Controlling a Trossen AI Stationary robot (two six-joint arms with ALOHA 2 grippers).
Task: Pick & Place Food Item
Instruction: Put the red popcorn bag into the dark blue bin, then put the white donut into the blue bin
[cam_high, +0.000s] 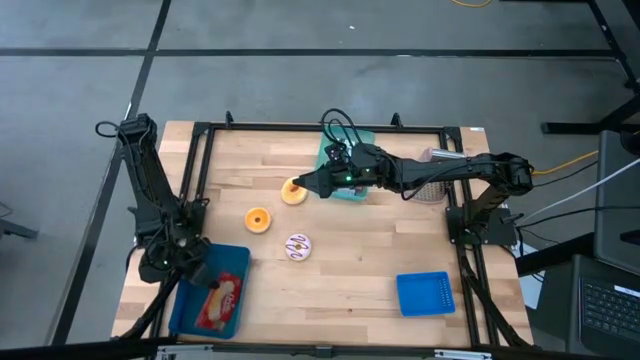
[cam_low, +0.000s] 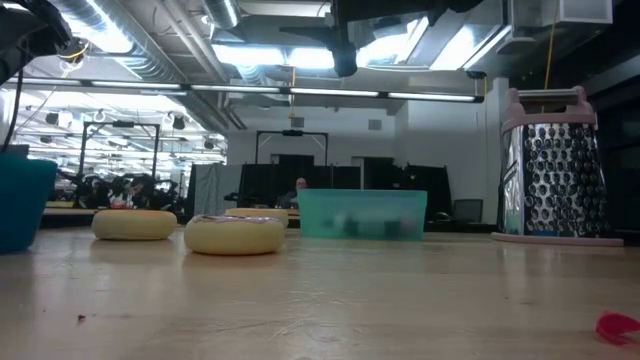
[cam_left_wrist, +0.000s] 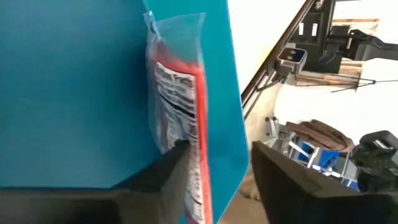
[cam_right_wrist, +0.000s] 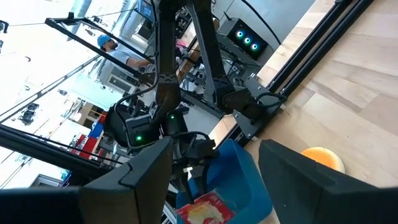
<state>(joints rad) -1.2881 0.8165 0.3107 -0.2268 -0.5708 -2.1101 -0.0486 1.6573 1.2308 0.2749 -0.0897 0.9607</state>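
A red snack packet (cam_high: 222, 300) lies in the blue bin (cam_high: 190, 310) at the table's near left corner. My left gripper (cam_high: 200, 272) is open at the bin's far end. In its wrist view the packet (cam_left_wrist: 180, 106) lies against the bin's wall (cam_left_wrist: 227, 124), with one finger in front of the packet's end and the other outside the bin. My right gripper (cam_high: 300, 188) hangs open and empty above an orange donut (cam_high: 293, 191) at mid-table. A second orange donut (cam_high: 258, 219) and a white one with purple stripes rest flat on the wood. My left gripper has one finger (cam_left_wrist: 168, 180) standing at the packet's far end, inside the bin. Whether that finger touches the packet, I cannot tell. The packet lies in the bin, along its wall.
A teal container (cam_high: 345, 165) sits under the right arm at the far middle. A metal grater (cam_high: 430, 188) stands at the far right. A blue tray (cam_high: 425, 293) lies near the front right. Black frame rails (cam_high: 205, 160) border the tabletop.
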